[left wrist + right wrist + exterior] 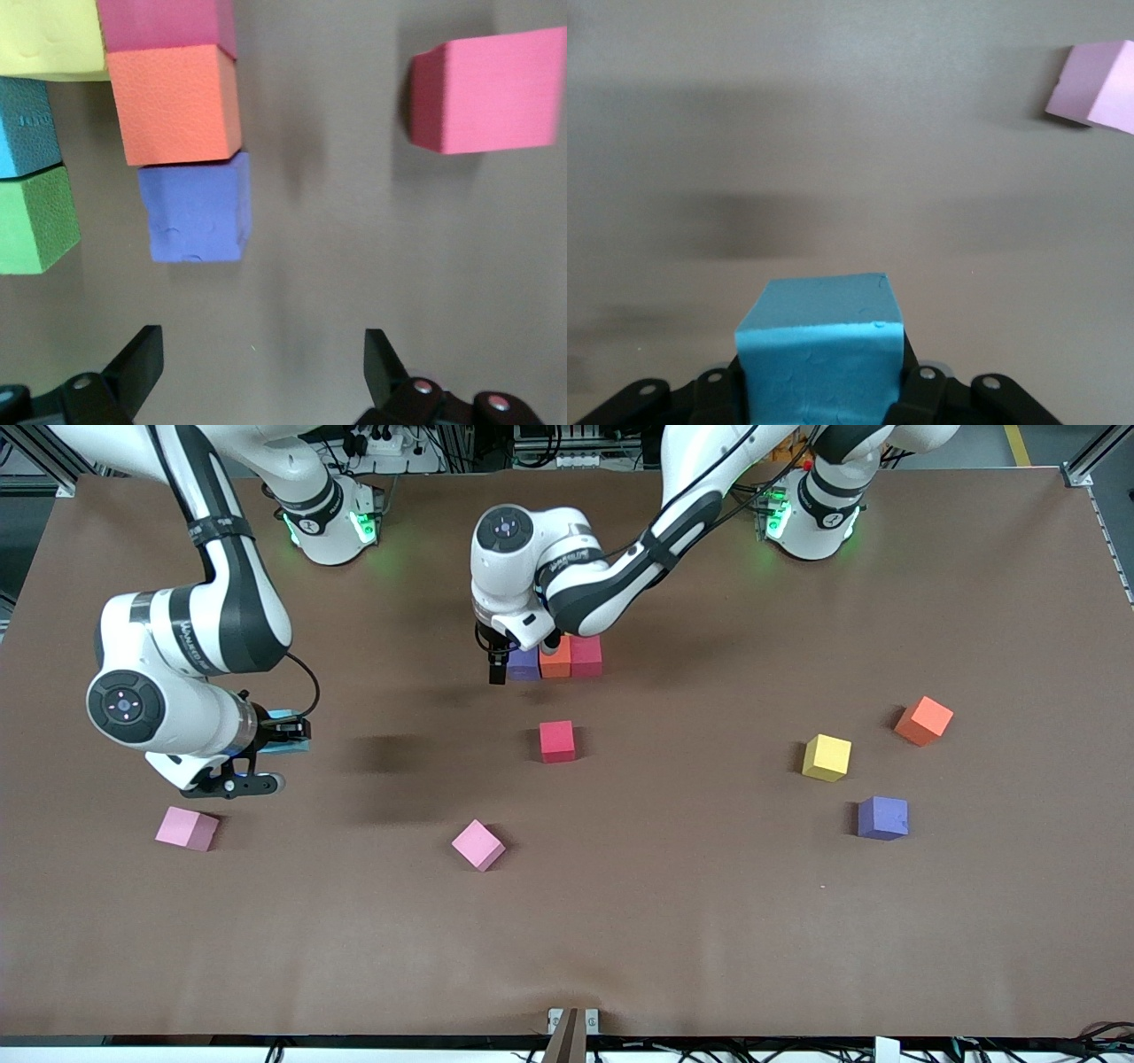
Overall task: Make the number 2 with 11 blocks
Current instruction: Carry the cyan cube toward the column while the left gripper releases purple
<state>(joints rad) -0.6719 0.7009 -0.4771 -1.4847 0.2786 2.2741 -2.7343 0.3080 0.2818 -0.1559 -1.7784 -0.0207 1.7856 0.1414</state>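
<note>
Nearest the front cam.: two pink blocks [478, 844] [187, 828] lie on the table [709, 921]. Farther: purple [882, 817], yellow [827, 757], orange [923, 720], red [557, 741] cubes, scattered. R. pincer [285, 737] is clamped on a light blue block [821, 354], aloft. L. pincer [263, 363] is spread wide, empty, over the part-built number 2 [556, 659], farthest back, mid-table.

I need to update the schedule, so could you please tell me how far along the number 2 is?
Partly built: purple, orange and red blocks sit in a row, with yellow, blue and green cubes joined on. The left gripper hangs open by the purple one. The right gripper holds a light blue block. Six loose cubes remain, including the red one.
</note>
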